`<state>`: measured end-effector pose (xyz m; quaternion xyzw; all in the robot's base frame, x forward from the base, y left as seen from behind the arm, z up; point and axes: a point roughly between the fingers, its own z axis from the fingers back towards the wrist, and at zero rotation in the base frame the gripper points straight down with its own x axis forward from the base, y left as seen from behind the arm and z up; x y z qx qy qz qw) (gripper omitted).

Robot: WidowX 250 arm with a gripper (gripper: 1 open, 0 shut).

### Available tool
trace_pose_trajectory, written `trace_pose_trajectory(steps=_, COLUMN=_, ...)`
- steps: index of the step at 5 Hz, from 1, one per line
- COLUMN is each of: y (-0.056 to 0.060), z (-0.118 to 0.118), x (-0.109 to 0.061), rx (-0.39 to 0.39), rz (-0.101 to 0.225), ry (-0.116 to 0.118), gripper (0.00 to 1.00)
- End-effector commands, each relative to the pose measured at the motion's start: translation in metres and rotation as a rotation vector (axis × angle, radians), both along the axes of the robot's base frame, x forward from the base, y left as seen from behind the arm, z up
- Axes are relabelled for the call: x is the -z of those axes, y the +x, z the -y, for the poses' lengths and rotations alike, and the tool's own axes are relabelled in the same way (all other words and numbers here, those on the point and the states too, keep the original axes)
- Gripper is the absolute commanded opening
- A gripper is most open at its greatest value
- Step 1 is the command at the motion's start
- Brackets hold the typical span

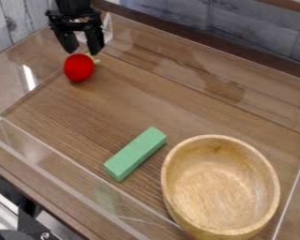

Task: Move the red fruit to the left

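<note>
The red fruit [78,67] is a small ball lying on the wooden table top near the back left corner. My black gripper [80,43] hangs just above and behind it, its two fingers spread apart with nothing between them. A small gap separates the fingertips from the fruit.
A flat green block [136,153] lies near the front middle. A wooden bowl [220,184] stands at the front right. Clear plastic walls [22,56] fence the table on all sides, with the left wall close to the fruit and gripper.
</note>
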<state>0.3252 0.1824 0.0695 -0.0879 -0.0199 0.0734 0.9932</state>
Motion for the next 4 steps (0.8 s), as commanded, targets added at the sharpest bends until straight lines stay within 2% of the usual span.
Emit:
trace_pose_trajectory(steps=1, y=0.006, z=0.003, x=-0.009, rx=0.015, rz=0.020, ry=0.031, gripper=1.00)
trace_pose_trajectory(steps=2, y=0.008, z=0.008, x=-0.007, rx=0.026, rz=0.014, ry=0.039, gripper=1.00)
trace_pose_trajectory(steps=4, y=0.004, z=-0.008, x=0.007, rx=0.042, rz=0.003, ry=0.061, gripper=1.00)
